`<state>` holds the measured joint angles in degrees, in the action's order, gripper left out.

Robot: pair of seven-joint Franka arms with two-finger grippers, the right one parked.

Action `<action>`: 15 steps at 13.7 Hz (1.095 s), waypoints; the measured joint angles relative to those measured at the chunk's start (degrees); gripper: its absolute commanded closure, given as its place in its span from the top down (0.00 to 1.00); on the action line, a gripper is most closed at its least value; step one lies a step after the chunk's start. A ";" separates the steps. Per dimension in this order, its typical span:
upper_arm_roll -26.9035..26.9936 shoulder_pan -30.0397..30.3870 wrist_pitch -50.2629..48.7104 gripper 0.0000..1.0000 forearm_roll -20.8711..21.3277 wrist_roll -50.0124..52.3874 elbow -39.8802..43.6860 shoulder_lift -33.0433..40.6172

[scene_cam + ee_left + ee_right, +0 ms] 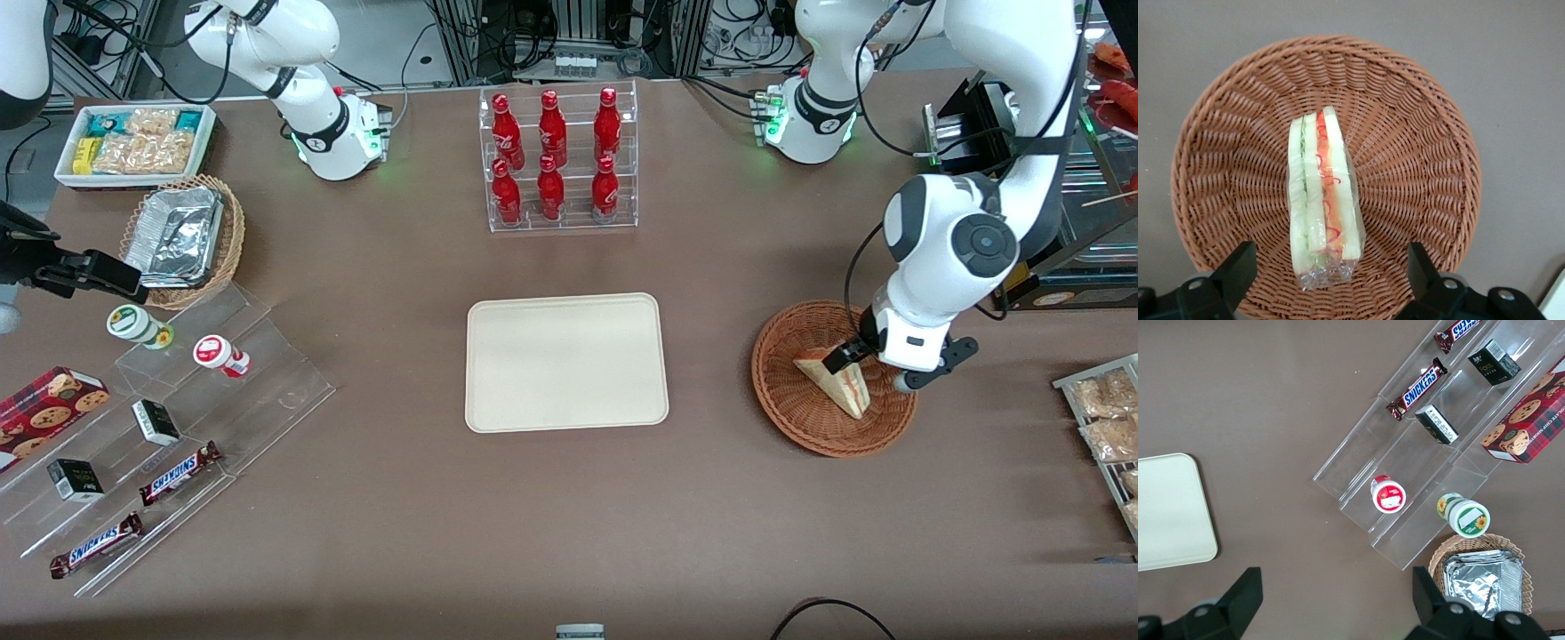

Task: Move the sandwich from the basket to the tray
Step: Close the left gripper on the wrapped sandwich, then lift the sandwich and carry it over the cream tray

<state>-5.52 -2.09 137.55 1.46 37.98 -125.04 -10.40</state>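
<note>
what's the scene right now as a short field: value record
sandwich: lying in the basket, not lifted
tool: open, well above the basket, fingers not yet down around the sandwich, not touching it
tray: bare, mid-table, beside the basket toward the parked arm's end
bottle rack: six red bottles, farther from the front camera than the tray
task: not yet done

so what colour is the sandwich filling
Red and light green between pale bread on the sandwich, best in the left wrist view; the claw hovers open above it.
</note>
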 measured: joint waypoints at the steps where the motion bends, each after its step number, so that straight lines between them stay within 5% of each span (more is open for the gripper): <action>1: 0.00 -0.02 0.29 1.00 0.00 0.01 -0.40 -0.37; 11: 0.44 0.09 3.83 0.98 0.00 0.02 -1.02 -4.85; 14: 0.55 0.17 5.24 0.00 0.01 0.02 -1.02 -6.50; 15: 0.63 0.20 5.32 0.00 0.01 0.02 -1.02 -6.56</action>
<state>-4.89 -1.89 142.87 1.47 38.00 -126.06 -16.96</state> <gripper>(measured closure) 0.189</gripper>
